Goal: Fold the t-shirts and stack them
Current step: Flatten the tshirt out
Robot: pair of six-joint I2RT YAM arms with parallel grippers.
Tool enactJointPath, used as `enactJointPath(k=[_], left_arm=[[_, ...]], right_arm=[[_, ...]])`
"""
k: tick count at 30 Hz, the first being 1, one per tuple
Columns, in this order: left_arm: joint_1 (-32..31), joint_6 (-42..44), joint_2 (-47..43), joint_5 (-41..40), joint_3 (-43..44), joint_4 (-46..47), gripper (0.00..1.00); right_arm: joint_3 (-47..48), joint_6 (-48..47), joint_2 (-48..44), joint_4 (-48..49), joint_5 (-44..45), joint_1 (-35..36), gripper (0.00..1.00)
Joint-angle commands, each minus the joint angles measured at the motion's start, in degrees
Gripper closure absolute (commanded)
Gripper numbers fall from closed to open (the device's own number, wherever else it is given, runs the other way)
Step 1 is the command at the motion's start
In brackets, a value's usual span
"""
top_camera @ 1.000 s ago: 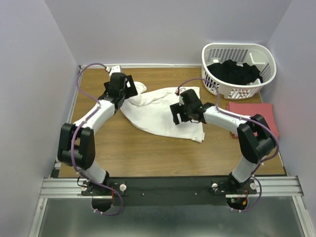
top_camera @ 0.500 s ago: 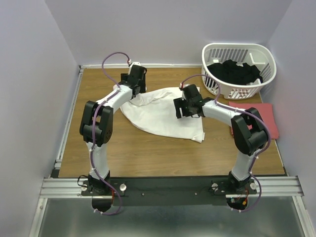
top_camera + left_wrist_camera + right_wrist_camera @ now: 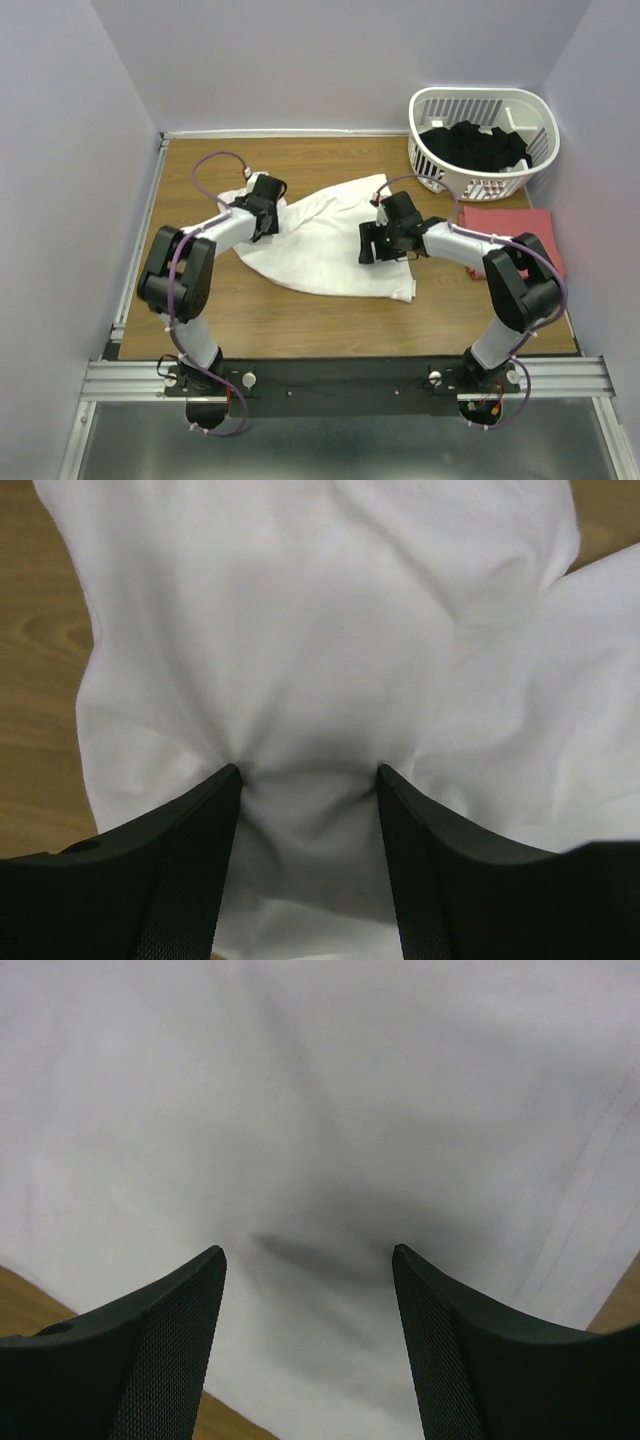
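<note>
White basket (image 3: 470,184) – dark clothes (image 3: 475,145) inside – behind salmon-red t-shirt (image 3: 526,222).

A wooden table (image 3: 330,325) filled the middle of the frame, enclosed by plain pale-lavender walls (image 3: 320,60) at top, left and right, evenly lit; an aluminium rail (image 3: 120,378) crossed the bottom.

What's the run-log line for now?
left hand: open, on bunched white t-shirt | right hand: open, on same shirt | salmon-red t-shirt: folded

Left arm (image 3: 215,232) folded at the elbow, forearm low. Left gripper (image 3: 308,775) jaws parted. Right arm (image 3: 455,240) stretched leftward. Right gripper (image 3: 308,1252) jaws parted, pointing down.
</note>
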Motion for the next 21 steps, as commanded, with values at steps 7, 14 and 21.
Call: enactJointPath(k=[7,14,21], left_arm=[[-0.19,-11.03,-31.38,1.93,-25.16,-4.45,0.34],[-0.62,-7.61,-31.6,1.4,-18.25,-6.03,0.23],[-0.8,-2.6,-18.76,-2.2,-9.01,-7.0,0.22]], right_arm=[[-15.59,7.47,-16.86,-11.0,-17.34,3.0,0.26],[-7.71,3.09,-20.57,-11.27,-6.28,3.44,0.16],[1.98,-0.87,-11.95,-11.27,1.99,3.27,0.12]])
